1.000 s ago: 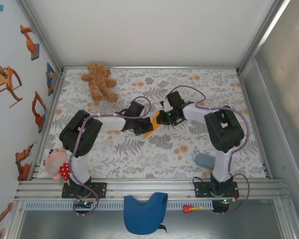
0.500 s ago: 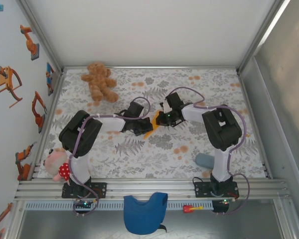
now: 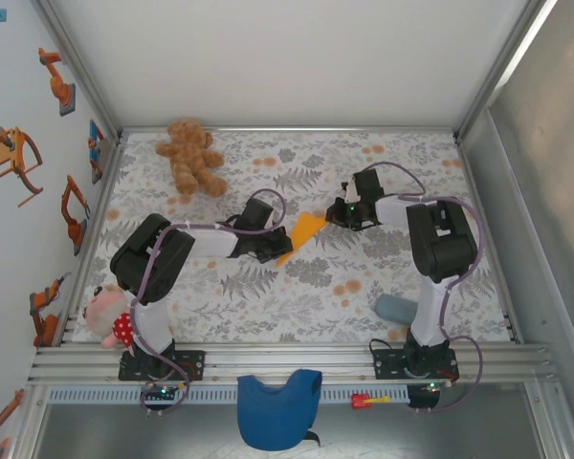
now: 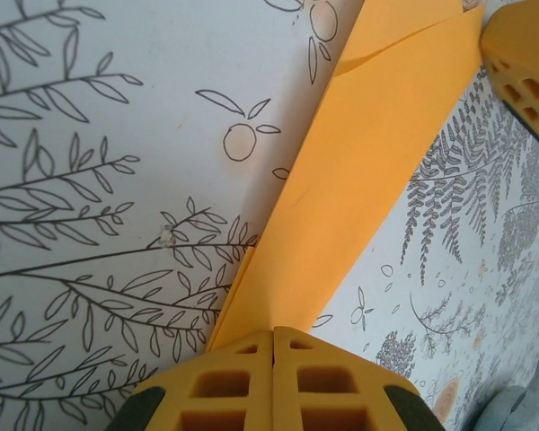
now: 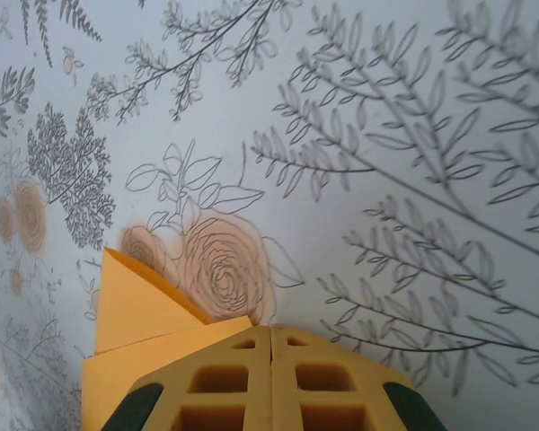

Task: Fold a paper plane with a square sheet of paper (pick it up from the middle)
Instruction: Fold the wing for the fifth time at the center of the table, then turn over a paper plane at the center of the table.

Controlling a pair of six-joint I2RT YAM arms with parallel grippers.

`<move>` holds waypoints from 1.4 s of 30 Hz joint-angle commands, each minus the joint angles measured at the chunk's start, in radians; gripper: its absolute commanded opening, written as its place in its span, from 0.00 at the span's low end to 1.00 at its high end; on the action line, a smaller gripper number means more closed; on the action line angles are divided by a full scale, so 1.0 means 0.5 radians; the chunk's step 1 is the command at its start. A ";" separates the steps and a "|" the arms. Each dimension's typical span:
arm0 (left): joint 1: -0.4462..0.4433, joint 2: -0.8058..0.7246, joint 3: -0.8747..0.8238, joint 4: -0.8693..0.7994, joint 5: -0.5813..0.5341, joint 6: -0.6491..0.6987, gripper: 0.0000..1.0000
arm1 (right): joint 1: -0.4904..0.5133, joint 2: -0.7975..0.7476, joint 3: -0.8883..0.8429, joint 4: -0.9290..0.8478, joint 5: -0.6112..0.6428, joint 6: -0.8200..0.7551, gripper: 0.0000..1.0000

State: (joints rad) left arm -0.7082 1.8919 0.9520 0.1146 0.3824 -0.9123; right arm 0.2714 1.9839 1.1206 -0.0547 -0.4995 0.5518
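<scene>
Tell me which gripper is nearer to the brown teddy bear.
Left. The left gripper sits below and right of the teddy bear, at the near tip of the folded orange paper. The right gripper is farther right, at the paper's other end.

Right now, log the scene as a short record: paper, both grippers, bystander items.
paper: orange paper, folded to a taper, lying between the grippers
left gripper: shut, tips at the paper's narrow end
right gripper: shut, tips at the paper's wide end
bystanders: teddy bear at far left; blue cloth at near edge
</scene>
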 commanded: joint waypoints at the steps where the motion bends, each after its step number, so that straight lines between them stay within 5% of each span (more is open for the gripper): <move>1: -0.007 0.000 0.013 -0.383 0.001 0.061 0.03 | -0.043 -0.085 -0.015 -0.078 0.251 -0.026 0.04; 13: 0.115 -0.450 0.128 -0.433 -0.091 0.176 0.43 | 0.049 -0.639 -0.092 -0.536 0.596 0.091 0.22; 27: 0.376 -1.098 -0.421 -0.628 -0.520 0.431 0.88 | 0.776 -0.462 0.329 -1.102 1.152 0.537 0.51; 33: 0.404 -1.223 -0.529 -0.657 -0.626 0.498 0.97 | 0.955 -0.233 0.570 -1.220 1.323 0.740 0.61; 42: 0.411 -1.244 -0.606 -0.621 -0.607 0.502 0.98 | 1.000 -0.121 0.631 -1.389 1.517 0.997 0.56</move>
State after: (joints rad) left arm -0.5083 1.2861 0.6575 -0.1951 0.0895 -0.6872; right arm 0.7685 1.9194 1.4048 -0.6811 0.1814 0.9730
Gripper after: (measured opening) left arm 0.985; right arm 0.564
